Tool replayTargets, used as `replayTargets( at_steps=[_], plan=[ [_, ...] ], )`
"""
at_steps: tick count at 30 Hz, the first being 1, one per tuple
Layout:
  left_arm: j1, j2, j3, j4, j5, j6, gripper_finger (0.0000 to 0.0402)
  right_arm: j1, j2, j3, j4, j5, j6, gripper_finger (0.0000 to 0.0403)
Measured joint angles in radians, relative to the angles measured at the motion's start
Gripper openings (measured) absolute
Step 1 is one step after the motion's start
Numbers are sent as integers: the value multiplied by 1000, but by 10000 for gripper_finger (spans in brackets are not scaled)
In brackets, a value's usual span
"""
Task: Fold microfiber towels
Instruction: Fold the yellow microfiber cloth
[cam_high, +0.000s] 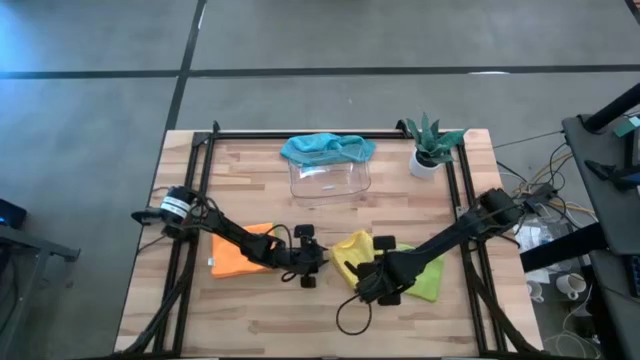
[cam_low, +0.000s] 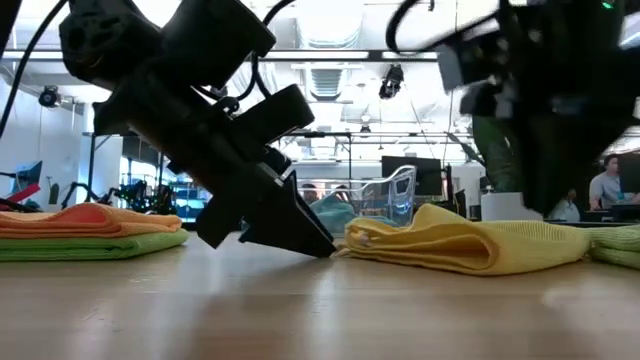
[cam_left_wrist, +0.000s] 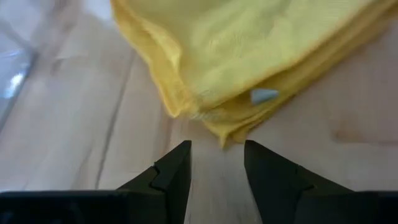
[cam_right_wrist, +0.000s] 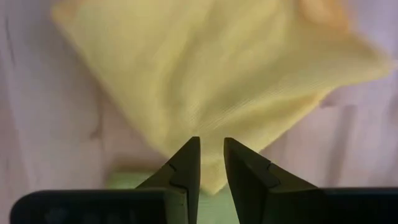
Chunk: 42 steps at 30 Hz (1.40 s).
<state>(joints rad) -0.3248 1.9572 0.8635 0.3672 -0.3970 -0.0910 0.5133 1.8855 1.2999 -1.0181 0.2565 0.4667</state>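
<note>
A folded yellow towel (cam_high: 352, 250) lies on the table at the near middle, its right part on a lime green towel (cam_high: 428, 280). My left gripper (cam_high: 310, 262) is open, low at the table, with its fingers (cam_left_wrist: 177, 162) at the yellow towel's near-left corner (cam_left_wrist: 225, 135). My right gripper (cam_right_wrist: 211, 144) is open by a narrow gap and empty. It hovers above the yellow towel (cam_right_wrist: 205, 74) near its near edge. An orange towel (cam_high: 240, 250) lies folded on a second lime green towel (cam_low: 90, 243) at the left. My left gripper slants down from the table's left toward the yellow towel's corner (cam_low: 350, 238), its fingertips at table height. The corner lies just ahead of the open fingers. I cannot tell whether they touch it.
A clear plastic tray (cam_high: 330, 182) stands at the far middle with a teal blue towel (cam_high: 325, 148) draped over its far rim. A small potted plant (cam_high: 432, 148) stands at the far right. Bare wood shows along the near edge.
</note>
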Motion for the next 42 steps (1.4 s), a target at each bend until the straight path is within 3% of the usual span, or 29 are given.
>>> replayTargets(
  at_steps=[4,9,12,15,17,19,23,26,29,33,38,42],
  plan=[
    [-3,0,-1,24,102,28,119,-1,-36,0,55,78,16,68],
    [-5,-2,-4,63,111,97,92,0,-34,-38,253,85,-8,67],
    [-2,4,-3,101,133,173,83,0,-17,-93,252,78,-14,66],
    [1,6,8,95,273,202,75,-10,-17,-153,253,93,-85,66],
    [-10,6,22,67,348,176,67,-31,-17,-187,256,159,-184,66],
    [-27,-15,35,15,360,127,55,-64,-17,-215,283,250,-341,66],
    [-80,-130,46,-112,370,74,28,-155,-17,-254,403,306,-818,66],
    [-114,-260,47,-189,285,71,7,-218,-17,-260,560,332,-1102,65],
    [-129,-340,14,-260,165,35,3,-241,-17,-208,641,441,-1214,65],
    [-129,-387,-35,-261,147,-30,3,-226,-54,-100,591,420,-1036,60],
    [-91,-309,-71,-253,13,-53,3,-209,-113,-75,522,106,-583,41],
    [-5,-209,-49,-243,13,-163,3,-189,-129,-81,509,-23,-332,23]
  ],
)
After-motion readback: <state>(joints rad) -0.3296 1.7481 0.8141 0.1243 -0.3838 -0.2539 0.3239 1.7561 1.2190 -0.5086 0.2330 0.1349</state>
